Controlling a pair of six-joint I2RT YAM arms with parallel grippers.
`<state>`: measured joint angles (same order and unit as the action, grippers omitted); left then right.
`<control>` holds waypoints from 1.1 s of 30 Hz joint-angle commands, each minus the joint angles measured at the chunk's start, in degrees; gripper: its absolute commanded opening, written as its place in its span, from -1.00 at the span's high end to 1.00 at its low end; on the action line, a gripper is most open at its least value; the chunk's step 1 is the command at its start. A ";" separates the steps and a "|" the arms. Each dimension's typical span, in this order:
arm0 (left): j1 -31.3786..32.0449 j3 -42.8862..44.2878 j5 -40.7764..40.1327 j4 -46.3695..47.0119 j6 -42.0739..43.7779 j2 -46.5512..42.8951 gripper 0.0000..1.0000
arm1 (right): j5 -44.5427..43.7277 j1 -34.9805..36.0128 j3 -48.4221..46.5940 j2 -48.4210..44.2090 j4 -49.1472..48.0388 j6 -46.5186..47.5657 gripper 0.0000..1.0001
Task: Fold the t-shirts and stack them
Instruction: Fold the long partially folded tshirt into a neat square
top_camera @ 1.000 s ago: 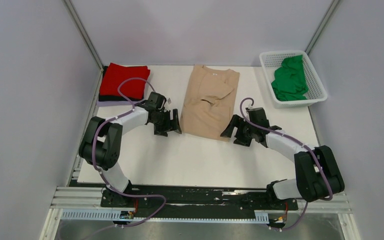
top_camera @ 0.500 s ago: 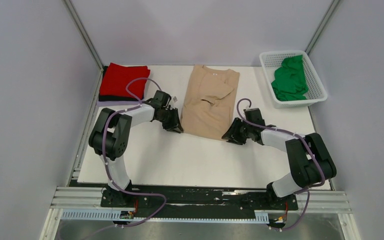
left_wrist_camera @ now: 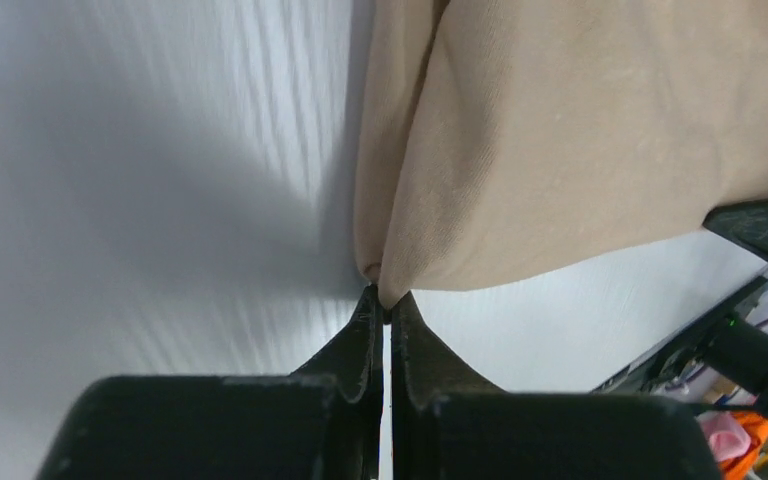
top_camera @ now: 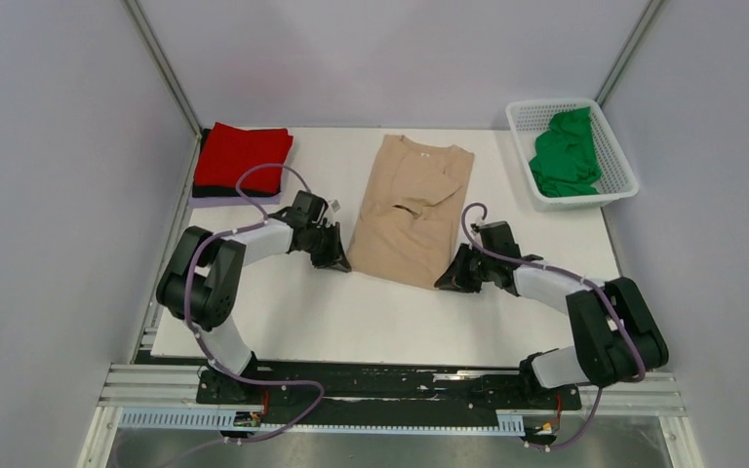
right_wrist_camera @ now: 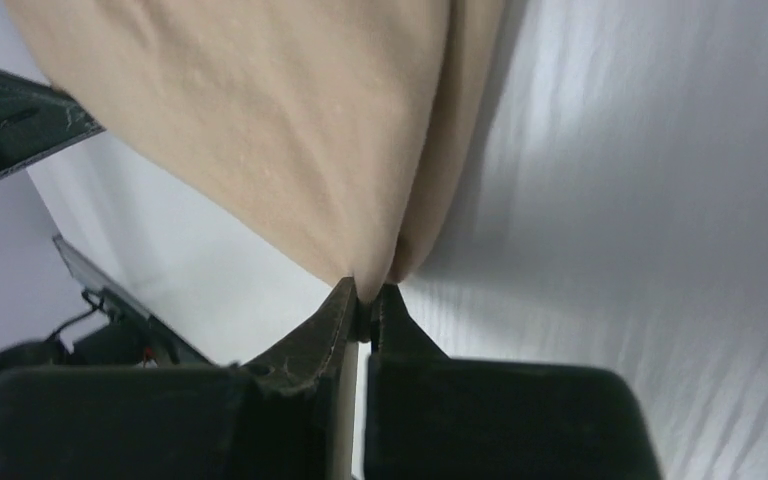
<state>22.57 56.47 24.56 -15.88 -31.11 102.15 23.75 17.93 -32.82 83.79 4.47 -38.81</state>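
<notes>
- Top external view: the beige t-shirt lay in the middle of the white table. It was folded into a long narrow shape, with its collar at the far side and its hem toward the arms.
- The left gripper was low on the table at the near-left corner of the beige t-shirt. The right gripper was low at the near-right corner. From this view I could not tell how their jaws stood.
- A folded red t-shirt lay at the far-left corner of the table on top of a darker layer, well apart from the beige one.
- A green t-shirt lay crumpled inside the white basket at the far-right corner.
- Left wrist view: the fingers of the left gripper were pressed together and pinched the corner of the beige t-shirt. Two layers of cloth met at this corner. The table was under it.
- Right wrist view: the right gripper was clenched on the other hem corner of the beige t-shirt, where two layers also met. The cloth spread away from the fingertips over the table.
</notes>
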 commanded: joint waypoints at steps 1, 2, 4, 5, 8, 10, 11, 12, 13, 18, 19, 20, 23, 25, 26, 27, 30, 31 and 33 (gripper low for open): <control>1.26 -8.76 -2.97 -5.24 -0.19 -12.91 1.00 | 11.66 3.56 3.66 -10.96 9.46 4.40 1.00; 1.56 -10.53 -3.39 -6.68 -0.68 -15.17 1.00 | 13.42 4.61 3.89 -13.48 11.52 4.16 1.00; 2.86 -12.11 -4.22 -11.31 -1.67 -21.89 1.00 | 16.32 6.82 3.37 -18.46 15.99 3.72 1.00; 3.92 -12.23 -3.81 -14.19 -2.02 -26.54 1.00 | 17.63 7.73 2.85 -20.94 17.93 3.32 1.00; 5.68 -10.48 -3.43 -18.69 -3.32 -34.55 1.00 | 21.75 8.26 1.00 -27.71 20.26 1.45 1.00; 5.88 -7.82 -3.90 -20.68 -3.26 -38.65 1.00 | 21.50 8.19 -0.26 -30.58 20.40 0.59 1.00; 5.90 -6.18 -4.21 -20.29 -3.12 -40.33 1.00 | 20.03 8.04 -1.11 -31.50 20.48 0.14 1.00; 5.91 -5.57 -4.55 -19.47 -2.78 -40.87 1.00 | 18.43 7.88 -1.96 -31.99 20.45 -0.28 1.00; 5.82 -4.68 -4.84 -16.78 -3.33 -41.21 1.00 | 16.96 7.50 -2.96 -32.05 20.41 -0.31 1.00; 3.98 0.87 -3.64 -7.65 -2.89 -33.83 1.00 | 9.15 3.64 -8.17 -30.04 20.37 0.11 1.00; 3.54 3.31 -3.59 -6.96 -2.22 -32.39 1.00 | 8.23 2.29 -8.96 -29.49 20.32 0.48 1.00; 2.72 4.71 -3.58 -6.11 -1.81 -29.25 1.00 | 7.87 0.86 -9.61 -28.95 20.18 0.90 1.00; 1.03 12.47 -3.63 -5.35 -0.12 -22.95 1.00 | 7.81 -3.29 -12.44 -26.55 19.68 2.98 1.00; 0.16 17.02 -3.22 -5.22 0.98 -18.50 1.00 | 7.69 -5.65 -14.28 -24.89 19.09 3.62 1.00; -0.19 19.78 -3.14 -5.08 1.43 -15.82 1.00 | 7.73 -6.93 -15.04 -23.96 18.58 3.72 1.00; -0.30 20.99 -2.88 -4.93 1.59 -14.43 1.00 | 7.82 -8.40 -15.72 -22.92 17.82 3.80 1.00; -0.85 26.67 -2.53 -4.72 2.29 -7.72 1.00 | 8.72 -11.40 -17.36 -19.32 15.93 3.86 1.00; -1.10 27.91 -2.20 -5.09 2.38 -6.46 1.00 | 9.40 -12.49 -17.76 -18.03 15.10 3.83 1.00; -1.38 31.39 -1.96 -5.68 2.83 -1.55 1.00 | 11.11 -14.47 -18.70 -14.81 13.47 3.74 1.00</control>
<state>22.70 81.91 22.72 -23.59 -30.92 95.18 33.19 6.90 -48.36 64.77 22.28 -36.62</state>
